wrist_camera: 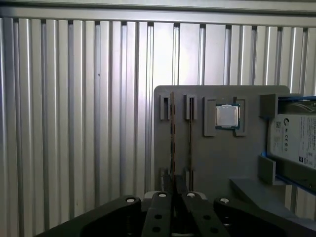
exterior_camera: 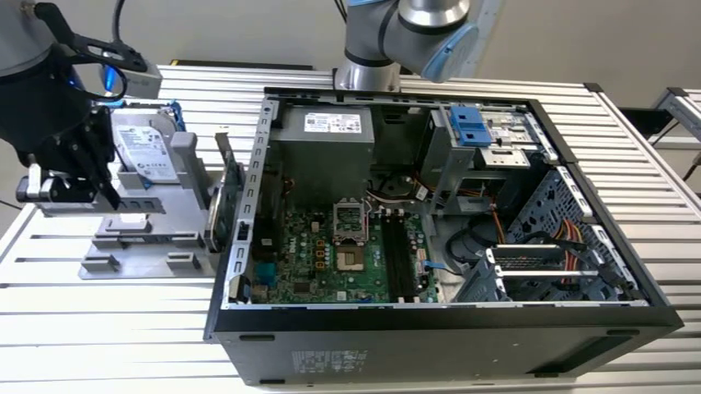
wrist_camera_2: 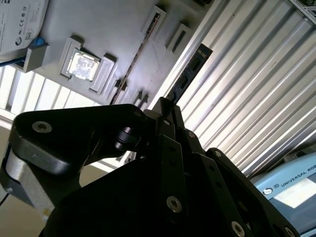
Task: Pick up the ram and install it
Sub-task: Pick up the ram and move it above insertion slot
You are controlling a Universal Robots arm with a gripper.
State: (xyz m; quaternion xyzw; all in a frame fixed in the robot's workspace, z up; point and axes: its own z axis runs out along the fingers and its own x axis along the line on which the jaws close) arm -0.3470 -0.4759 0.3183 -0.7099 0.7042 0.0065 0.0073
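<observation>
Ram (wrist_camera: 172, 138) is held edge-on above the grey fixture (exterior_camera: 131, 263), which is sitting on the tabletop (exterior_camera: 110, 345) at the exterior view's left, beside the open case (exterior_camera: 438, 328). End effector (wrist_camera: 176, 191) is hovering directly over it; closed on the ram. Pick-up is showing as done, and the motherboard slots (exterior_camera: 400, 258) are apparently sitting unfilled.

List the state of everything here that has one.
Case, open, on its side.
Ram slots, empty.
Ram, on edge above the holder; held.
CPU, seated in the holder.
Hard drive, propped in the holder.
Gripper, over the holder, at the ram.
</observation>
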